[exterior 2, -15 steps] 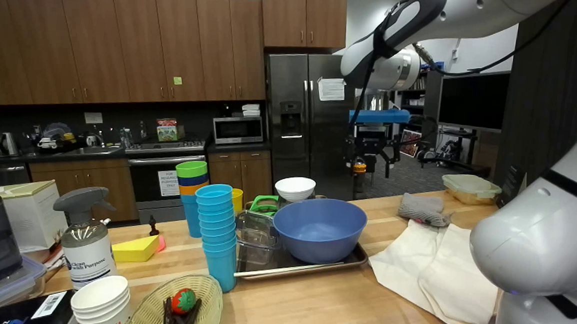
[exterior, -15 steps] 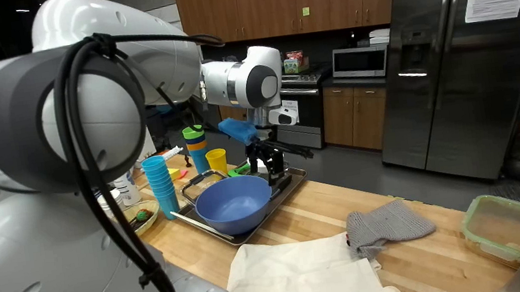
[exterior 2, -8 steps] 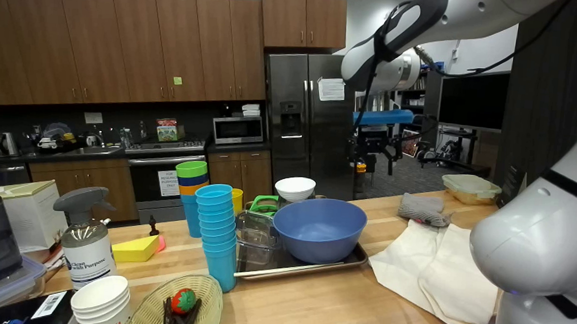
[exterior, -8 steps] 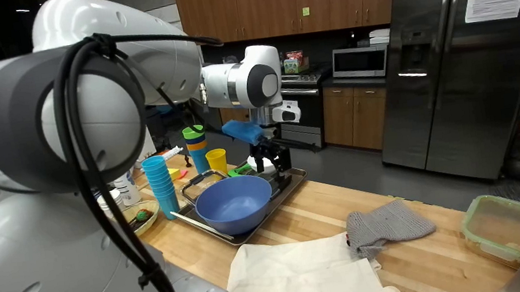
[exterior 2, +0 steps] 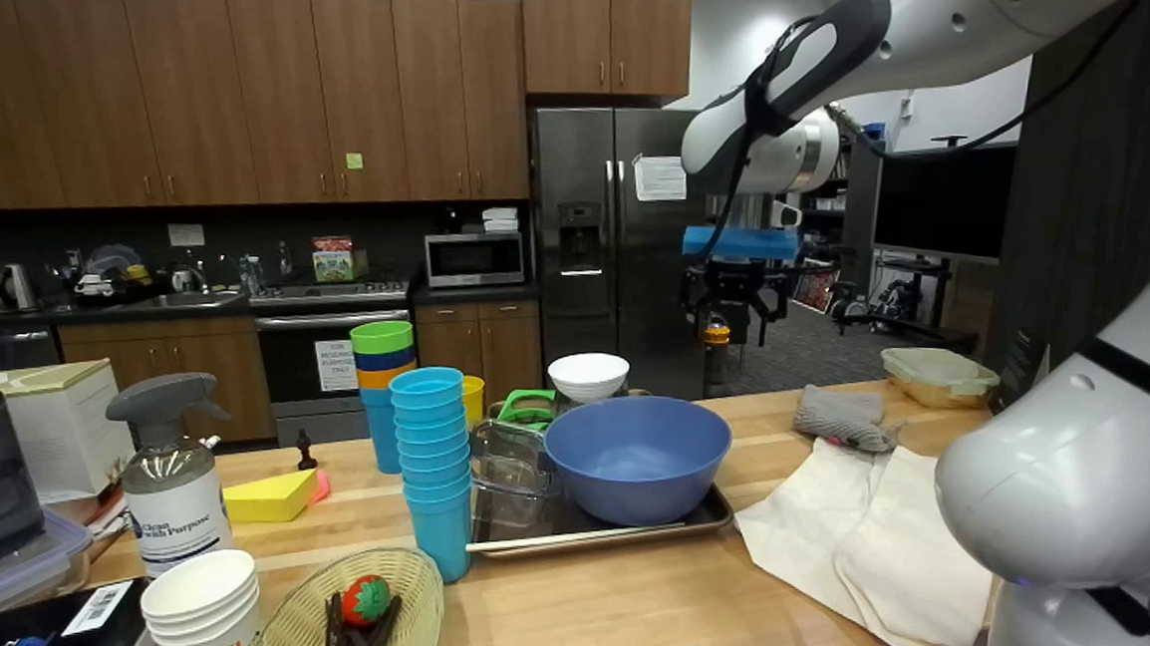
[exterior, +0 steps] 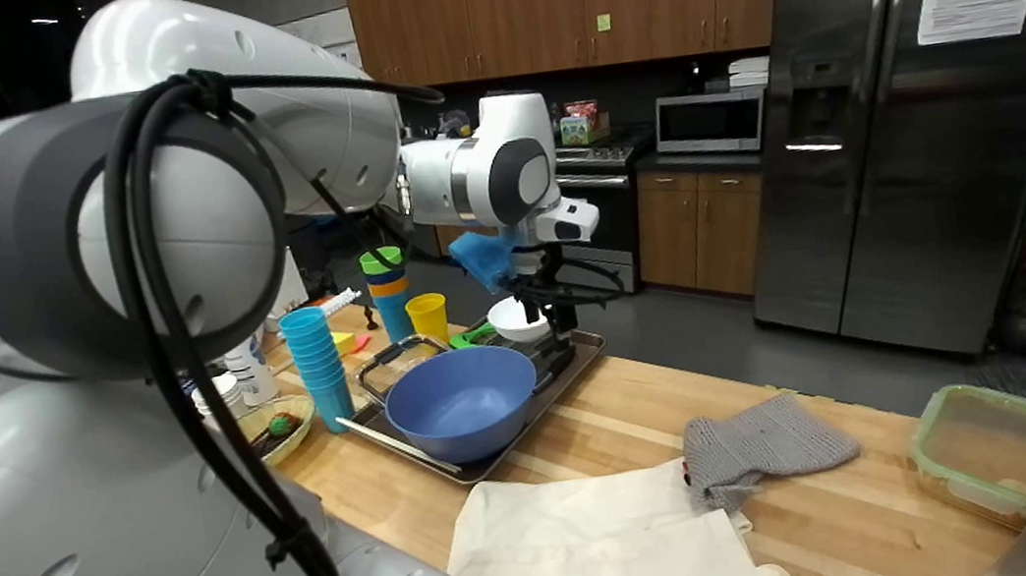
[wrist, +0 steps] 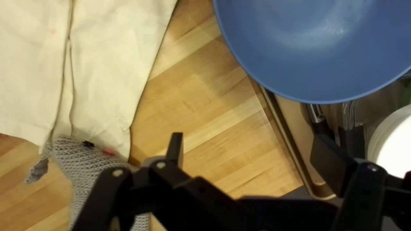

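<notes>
My gripper (wrist: 253, 150) stands open with nothing between its fingers (wrist: 175, 147). It hovers above the far end of the dark tray (exterior: 532, 431) in an exterior view (exterior: 549, 321). In the wrist view bare wood and the tray's rim (wrist: 287, 138) lie below. A large blue bowl (wrist: 305, 51) sits on the tray, seen in both exterior views too. Black-handled utensils (wrist: 322, 128) lie beside it, partly hidden under bowl and finger. A white bowl (exterior 2: 589, 372) is close by. Grey knitted cloth (wrist: 86, 163) overlaps a cream cloth (wrist: 106, 70) on the other side.
Stacked blue cups (exterior 2: 438, 474), a green-topped cup stack (exterior 2: 381, 391) and a yellow cup (exterior: 429, 317) stand near the tray. A clear dish (exterior 2: 510, 484) and pale stick (exterior 2: 572, 540) share it. A lidded container (exterior: 1005, 451) and basket (exterior 2: 419, 593) flank them.
My gripper has shifted slightly right in an exterior view and its wrist has turned, uncovering more of the white bowl. The jaws stay open; the objects have not moved.
</notes>
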`<state>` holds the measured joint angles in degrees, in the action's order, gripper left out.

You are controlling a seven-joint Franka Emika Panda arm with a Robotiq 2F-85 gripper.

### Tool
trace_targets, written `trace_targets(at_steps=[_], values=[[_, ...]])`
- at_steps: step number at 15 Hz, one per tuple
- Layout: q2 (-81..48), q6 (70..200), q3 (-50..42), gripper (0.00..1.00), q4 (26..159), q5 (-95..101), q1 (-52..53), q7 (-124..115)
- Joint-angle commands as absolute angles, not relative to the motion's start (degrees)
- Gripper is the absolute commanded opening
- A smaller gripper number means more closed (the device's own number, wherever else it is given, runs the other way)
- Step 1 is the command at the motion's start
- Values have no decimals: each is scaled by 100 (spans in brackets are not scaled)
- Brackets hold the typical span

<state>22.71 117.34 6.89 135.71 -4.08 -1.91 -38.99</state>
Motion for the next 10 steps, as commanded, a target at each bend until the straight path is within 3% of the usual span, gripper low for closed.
trace_targets(at_steps=[1,10], values=[[2354,12118,781,100,13704,-465,-244,-4454],[2346,12557,673,100,13799,-532,11,-3665]])
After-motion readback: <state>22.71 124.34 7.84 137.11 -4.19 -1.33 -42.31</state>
